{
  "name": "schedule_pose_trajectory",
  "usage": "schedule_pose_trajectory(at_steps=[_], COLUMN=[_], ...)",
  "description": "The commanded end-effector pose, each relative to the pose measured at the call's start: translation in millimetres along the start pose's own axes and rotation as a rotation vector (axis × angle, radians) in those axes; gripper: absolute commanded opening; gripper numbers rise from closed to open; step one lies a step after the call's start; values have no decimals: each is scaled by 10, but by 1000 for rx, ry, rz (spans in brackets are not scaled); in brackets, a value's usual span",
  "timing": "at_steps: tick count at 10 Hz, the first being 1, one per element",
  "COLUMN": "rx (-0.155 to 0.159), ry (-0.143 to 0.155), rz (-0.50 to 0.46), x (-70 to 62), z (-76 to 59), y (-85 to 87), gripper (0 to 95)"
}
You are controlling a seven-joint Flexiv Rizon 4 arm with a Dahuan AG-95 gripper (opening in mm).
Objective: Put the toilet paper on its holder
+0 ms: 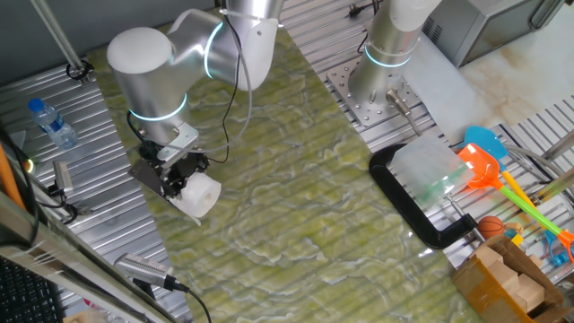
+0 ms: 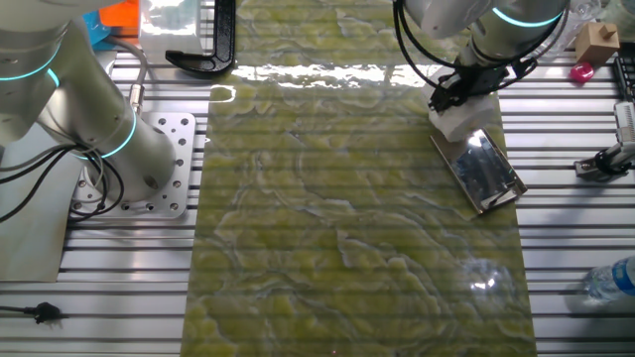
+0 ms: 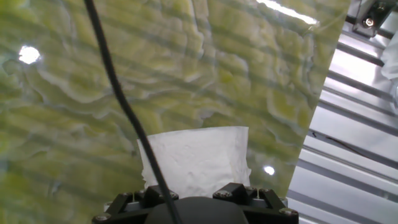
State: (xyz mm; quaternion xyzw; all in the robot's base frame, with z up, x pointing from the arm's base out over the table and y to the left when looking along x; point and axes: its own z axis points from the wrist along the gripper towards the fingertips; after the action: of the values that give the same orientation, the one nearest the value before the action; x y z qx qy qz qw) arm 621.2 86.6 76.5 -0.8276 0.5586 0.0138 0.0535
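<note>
One fixed view: the arm bends down at the left edge of the green marbled mat (image 1: 305,206), its gripper (image 1: 184,179) clamped on the toilet paper (image 1: 201,194), a white roll sticking out past the black fingers, low over the mat edge. The holder (image 1: 148,175) shows only as a dark plate edge just left of the gripper, mostly hidden. A water bottle (image 1: 52,123) lies on the ribbed table (image 1: 90,135) further left, a big black C-clamp (image 1: 413,202) sits on the right with bright plastic toys (image 1: 489,166) beyond it. The other fixed view: gripper (image 2: 461,94) at the top right, toilet paper (image 2: 454,117) under it, touching the upper end of the holder (image 2: 484,171), a shiny plate lying flat and angled on the mat's right border; rod not clear. Hand view: toilet paper (image 3: 198,157) fills the bottom centre right ahead of the gripper body, fingertips not visible, a black cable (image 3: 118,99) crosses the frame, mat behind, slotted table to the right.
</note>
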Motion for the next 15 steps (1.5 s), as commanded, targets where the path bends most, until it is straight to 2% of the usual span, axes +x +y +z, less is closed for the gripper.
schedule_pose_trajectory(at_steps=[1, 6, 9, 12, 15], rx=[2, 19, 30, 34, 53], ry=[-3, -14, -26, -25, -46], rz=[-4, -15, -28, -52, -58], x=[22, 106, 188, 281, 352], z=[-14, -25, -14, -49, -13], y=[-9, -21, 18, 15, 19], gripper=[0, 0, 0, 0, 0])
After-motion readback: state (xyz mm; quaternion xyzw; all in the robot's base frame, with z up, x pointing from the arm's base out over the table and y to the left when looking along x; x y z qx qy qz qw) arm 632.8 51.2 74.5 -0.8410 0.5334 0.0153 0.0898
